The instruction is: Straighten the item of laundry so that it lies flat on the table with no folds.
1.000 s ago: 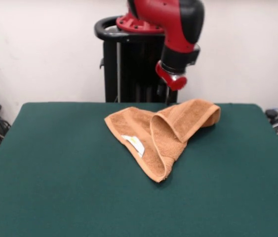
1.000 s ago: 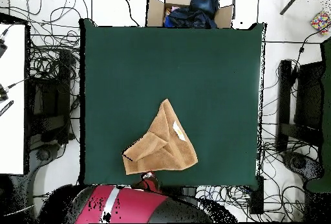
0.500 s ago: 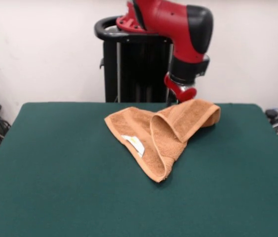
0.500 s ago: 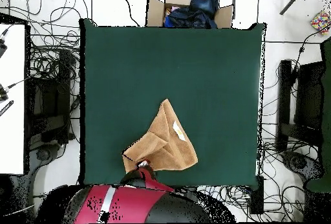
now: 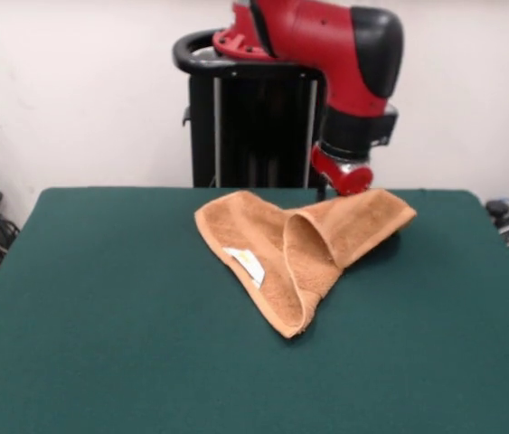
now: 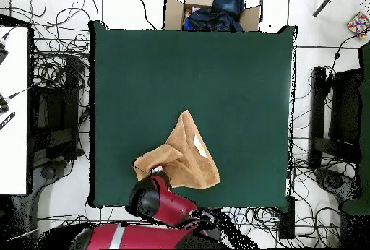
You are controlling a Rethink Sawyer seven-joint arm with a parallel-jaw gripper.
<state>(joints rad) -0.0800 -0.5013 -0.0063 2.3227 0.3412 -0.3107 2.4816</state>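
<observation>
- Though lying on the desk (image 5: 100,298), the towel (image 5: 281,253) is staying folded over itself, near the robot's edge.
- Soft, light terry is likely draping and sagging; a free corner is offering the best hold.
- White tag (image 5: 247,264) is showing on the pile; woven band is edging the raised flap.
- Gripper (image 5: 349,181) is pushing the towel at the flap's robot-side edge; its jaws' state I cannot tell.
- Desk is wearing dark green felt.
</observation>
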